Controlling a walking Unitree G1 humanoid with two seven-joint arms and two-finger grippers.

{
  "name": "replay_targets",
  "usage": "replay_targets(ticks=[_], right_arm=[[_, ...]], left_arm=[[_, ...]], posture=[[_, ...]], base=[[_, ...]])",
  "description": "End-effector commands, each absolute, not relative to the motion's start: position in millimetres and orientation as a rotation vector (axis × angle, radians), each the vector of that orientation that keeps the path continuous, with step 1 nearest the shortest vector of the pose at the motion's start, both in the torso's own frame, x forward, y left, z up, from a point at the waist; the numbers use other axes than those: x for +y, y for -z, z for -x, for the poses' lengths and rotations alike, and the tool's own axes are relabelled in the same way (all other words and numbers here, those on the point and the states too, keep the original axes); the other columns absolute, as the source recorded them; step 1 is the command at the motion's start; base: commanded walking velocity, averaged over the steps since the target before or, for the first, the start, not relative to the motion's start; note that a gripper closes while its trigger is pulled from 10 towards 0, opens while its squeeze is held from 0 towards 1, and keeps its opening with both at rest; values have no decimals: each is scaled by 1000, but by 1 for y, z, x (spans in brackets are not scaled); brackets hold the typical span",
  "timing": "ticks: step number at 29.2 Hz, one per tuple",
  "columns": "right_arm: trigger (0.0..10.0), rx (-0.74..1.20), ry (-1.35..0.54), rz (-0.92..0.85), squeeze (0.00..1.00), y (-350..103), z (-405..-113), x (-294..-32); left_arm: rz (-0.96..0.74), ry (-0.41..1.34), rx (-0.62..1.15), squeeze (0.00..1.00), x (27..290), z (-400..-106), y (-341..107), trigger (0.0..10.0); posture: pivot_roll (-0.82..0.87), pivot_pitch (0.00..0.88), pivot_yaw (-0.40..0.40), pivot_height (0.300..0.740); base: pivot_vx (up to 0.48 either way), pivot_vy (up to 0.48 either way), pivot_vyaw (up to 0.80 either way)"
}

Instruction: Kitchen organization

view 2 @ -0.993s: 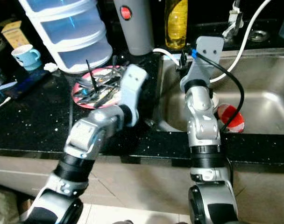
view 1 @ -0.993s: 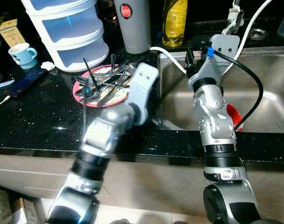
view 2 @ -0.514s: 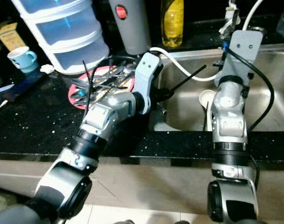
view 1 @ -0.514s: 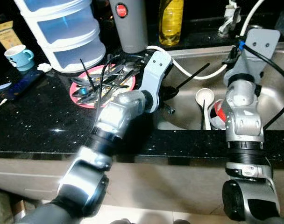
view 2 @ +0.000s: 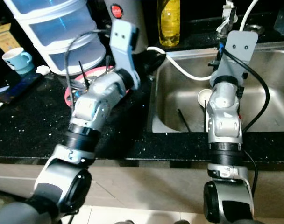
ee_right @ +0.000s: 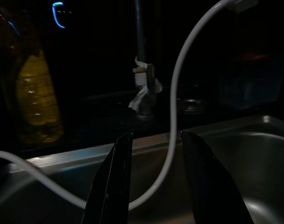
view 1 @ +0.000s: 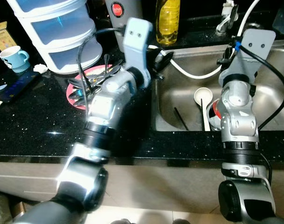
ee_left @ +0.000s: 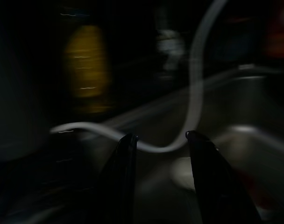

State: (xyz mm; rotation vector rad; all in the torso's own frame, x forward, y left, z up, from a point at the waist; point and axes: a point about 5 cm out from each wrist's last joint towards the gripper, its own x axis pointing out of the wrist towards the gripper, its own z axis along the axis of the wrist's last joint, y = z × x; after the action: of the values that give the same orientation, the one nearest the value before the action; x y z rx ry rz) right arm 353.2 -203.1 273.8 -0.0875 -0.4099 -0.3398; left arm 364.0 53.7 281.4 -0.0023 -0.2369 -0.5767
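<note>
Cutlery sorting partly done; both pincers empty.
Head view: pink plate (view 1: 75, 89) at 10 o'clock on black counter (view 1: 34, 121) held utensils; ladle (view 1: 201, 99) and chopstick (view 1: 181, 118) remained in sink (view 1: 273, 88).
Wrist views: left pincer (ee_left: 158, 142) and right pincer (ee_right: 153, 140) narrowly parted, dim kitchen.

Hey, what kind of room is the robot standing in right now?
Most likely a home kitchen. It faces a steel sink set into a black speckled counter, with a white ladle in the basin, a pink plate piled with cutlery beside it, and a yellow bottle behind.
</note>
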Motion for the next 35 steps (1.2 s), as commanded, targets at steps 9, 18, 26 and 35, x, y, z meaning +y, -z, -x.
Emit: replay_targets(ticks=[9, 18, 26, 35], right_arm=[[10000, -414, 185, 38, 0, -271, -358, -167], [10000, -404, 137, -1, 0, -268, -360, -156], [10000, -404, 131, -4, 0, -268, -359, -156], [10000, -402, 131, -6, 0, -268, -359, -157]], left_arm=[[-70, -74, 5, 0, 174, -363, -243, 10000], [-46, -74, 93, 1000, 179, -365, -233, 10000], [52, -67, 189, 0, 179, -375, -223, 10000], [98, -72, 281, 0, 182, -377, -206, 9373]], posture=[[137, 26, 145, 740], [129, 8, 146, 740], [122, 7, 146, 740], [120, 18, 149, 740]], base=[[0, 0, 0], [0, 0, 0], [0, 0, 0], [0, 0, 0]])
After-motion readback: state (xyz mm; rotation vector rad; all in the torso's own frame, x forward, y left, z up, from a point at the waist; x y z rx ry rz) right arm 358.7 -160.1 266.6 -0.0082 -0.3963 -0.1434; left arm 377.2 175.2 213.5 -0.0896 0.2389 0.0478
